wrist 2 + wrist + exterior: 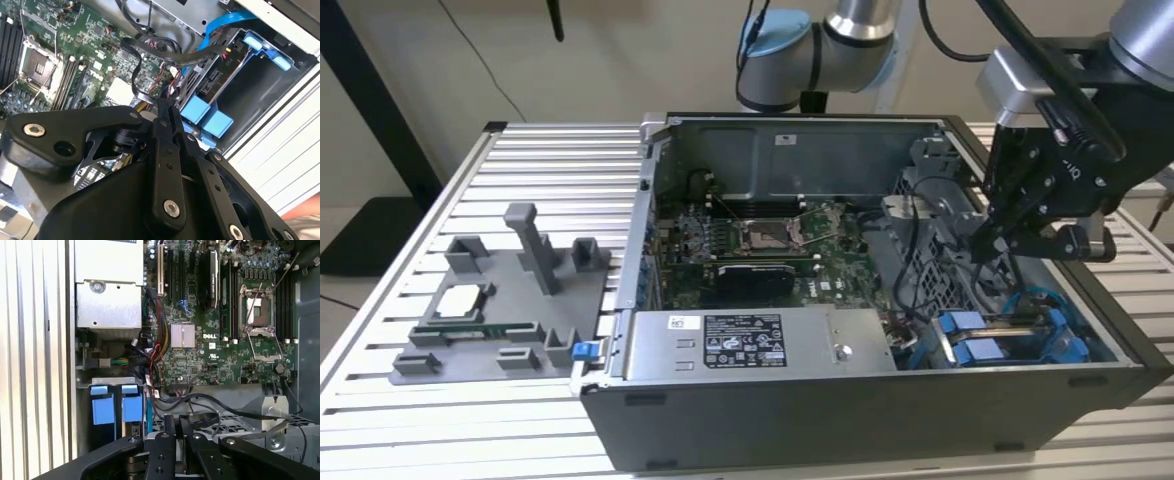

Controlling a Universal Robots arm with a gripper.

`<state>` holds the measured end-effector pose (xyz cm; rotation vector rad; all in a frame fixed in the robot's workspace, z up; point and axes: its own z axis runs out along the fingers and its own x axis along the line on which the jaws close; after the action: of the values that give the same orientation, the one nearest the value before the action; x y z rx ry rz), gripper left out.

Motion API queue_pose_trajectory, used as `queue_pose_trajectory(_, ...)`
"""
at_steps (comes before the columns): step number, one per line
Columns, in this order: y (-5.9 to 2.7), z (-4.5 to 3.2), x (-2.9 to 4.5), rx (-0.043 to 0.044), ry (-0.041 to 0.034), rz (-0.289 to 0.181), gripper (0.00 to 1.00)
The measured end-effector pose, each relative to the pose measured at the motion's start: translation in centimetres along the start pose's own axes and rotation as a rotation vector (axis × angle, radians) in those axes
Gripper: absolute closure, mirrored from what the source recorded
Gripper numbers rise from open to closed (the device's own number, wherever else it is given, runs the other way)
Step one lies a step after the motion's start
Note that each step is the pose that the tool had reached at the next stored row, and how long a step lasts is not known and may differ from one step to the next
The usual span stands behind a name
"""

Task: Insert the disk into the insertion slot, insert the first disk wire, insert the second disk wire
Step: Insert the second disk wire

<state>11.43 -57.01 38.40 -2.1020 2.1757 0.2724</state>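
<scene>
In the exterior view my gripper [985, 244] hangs inside the open computer case, just above the insertion slot [1003, 338], a grey sheet-metal bay with blue tabs [206, 117] at its mouth. In both wrist views the black fingers [169, 426] stand close together, shut on the end of a black flat wire [136, 70] that loops away across the motherboard. The gripper [165, 104] sits beside the blue tabs [113, 406]. A grey end face of the disk [214, 80] shows inside the slot, framed in blue plastic. A blue cable [222, 27] runs to the bay.
The grey power-supply box [761, 342] lies at the case's front, next to the bay. The motherboard with its CPU socket [765, 236] fills the case floor. Loose black and coloured cables [152, 352] crowd the space by the bay. A grey fixture block [507, 300] stands on the slatted table [400, 420].
</scene>
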Motion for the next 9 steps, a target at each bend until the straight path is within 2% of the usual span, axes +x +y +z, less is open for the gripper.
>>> queue_pose_trajectory(6, -0.27, 0.34, 1.23, 0.0, -0.0003, 0.0, 1.0)
queue_pose_trajectory(9, -0.44, 0.73, 1.57, 0.0, -0.0009, 0.0, 1.0)
